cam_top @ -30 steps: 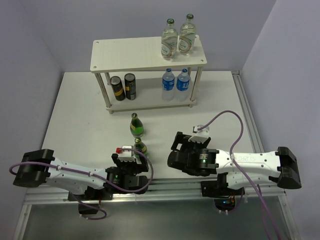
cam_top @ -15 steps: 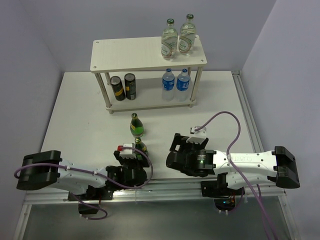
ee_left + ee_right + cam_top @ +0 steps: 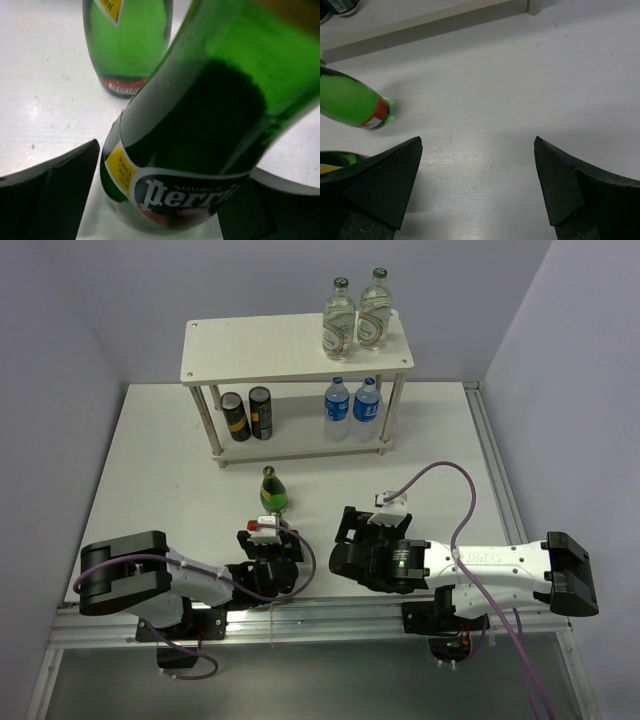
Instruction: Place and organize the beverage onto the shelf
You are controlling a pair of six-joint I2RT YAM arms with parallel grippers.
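The left wrist view alone gives readable writing: a green glass bottle (image 3: 200, 115), its dark label reading "Perri…" before it is cut off, beside a yellow tag, stands between the jaws of the left gripper (image 3: 175, 159). The jaws are spread, with a sliver of tabletop showing beside one finger. A second green bottle (image 3: 127, 45) stands just beyond them. The right gripper (image 3: 477, 142) gapes over bare white table (image 3: 485, 90). Only the top view shows the whole pale two-tier shelf (image 3: 270, 345), well ahead of both jaws.

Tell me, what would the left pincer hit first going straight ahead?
The left pincer would meet the green Perrier bottle, already between its open fingers. A second green bottle stands behind; how far is unclear.
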